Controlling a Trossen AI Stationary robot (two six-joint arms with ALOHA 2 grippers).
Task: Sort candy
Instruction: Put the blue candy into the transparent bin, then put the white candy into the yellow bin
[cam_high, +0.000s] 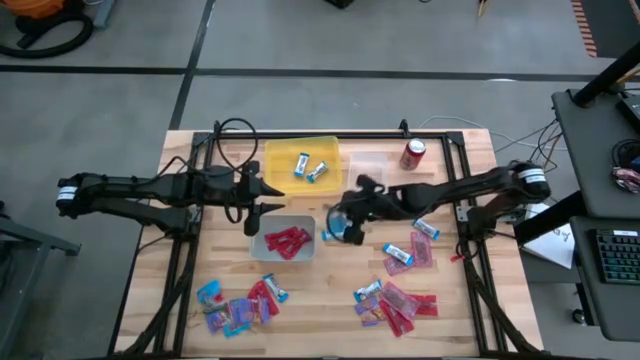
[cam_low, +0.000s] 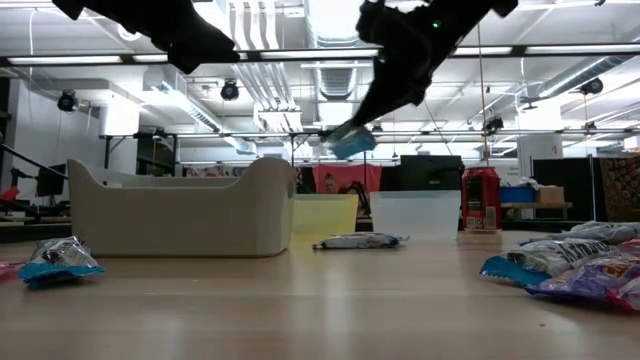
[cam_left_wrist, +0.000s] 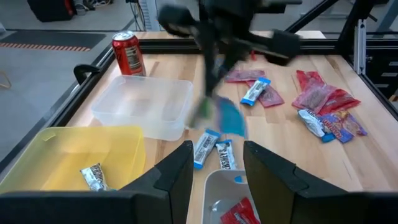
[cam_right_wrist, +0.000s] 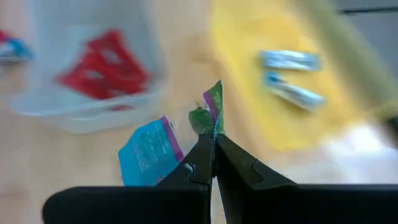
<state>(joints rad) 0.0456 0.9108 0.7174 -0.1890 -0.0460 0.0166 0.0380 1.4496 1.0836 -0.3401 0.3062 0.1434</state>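
My right gripper (cam_high: 343, 222) hovers between the grey bin (cam_high: 262, 248) and the clear tub (cam_left_wrist: 118, 99). It is shut on a blue packet (cam_right_wrist: 149, 152) with a purple and green end. The grey bin holds red packets (cam_high: 289, 241). The yellow bin (cam_high: 285, 150) holds two blue-and-silver mini bars (cam_high: 309, 168). Two more mini bars (cam_left_wrist: 213, 151) lie flat on the table beside the grey bin. My left gripper (cam_left_wrist: 217, 163) is open above the grey bin's far rim and touches nothing. Loose candy lies in piles near the near edge (cam_high: 240, 303) (cam_high: 393, 300). My right gripper pinches the blue packet by its green and purple end (cam_right_wrist: 212, 115) between the two fingertips. The fingers slant down from the table's right side. The packet (cam_low: 351, 143) hangs below them, lifted clear of the table.
A red soda can (cam_high: 413, 153) stands at the far edge, right of the clear tub. More packets (cam_high: 412, 250) lie under the right arm. Black frame rails (cam_high: 188, 250) run along the table's left and right sides. Bare wood shows between the two near candy piles.
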